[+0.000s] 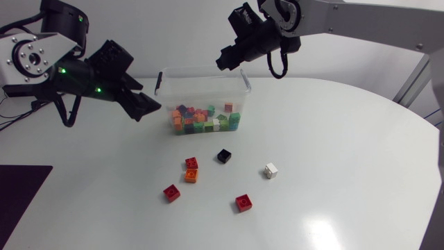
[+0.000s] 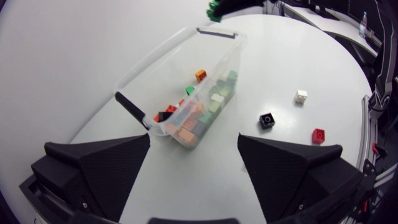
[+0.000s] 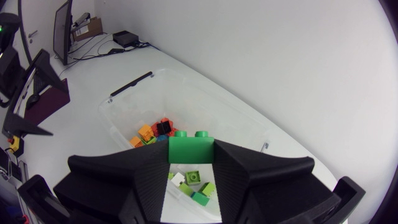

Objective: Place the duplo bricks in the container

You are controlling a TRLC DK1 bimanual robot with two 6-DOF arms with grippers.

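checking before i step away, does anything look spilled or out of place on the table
Nothing is damaged or tipped. Six bricks lie loose on the table outside the container: three red bricks, an orange brick, a black brick, a white brick. The right pincer holds a green brick over the container.

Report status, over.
Right claw shut on green brick over container. Left claw open, empty. Six bricks loose on table. Nothing in the way.

White table (image 1: 347,153), bare and faintly glossy over most of its top; right edge curves round toward the front; a dark rectangular patch (image 1: 21,208) at the front-left corner, nature unclear.
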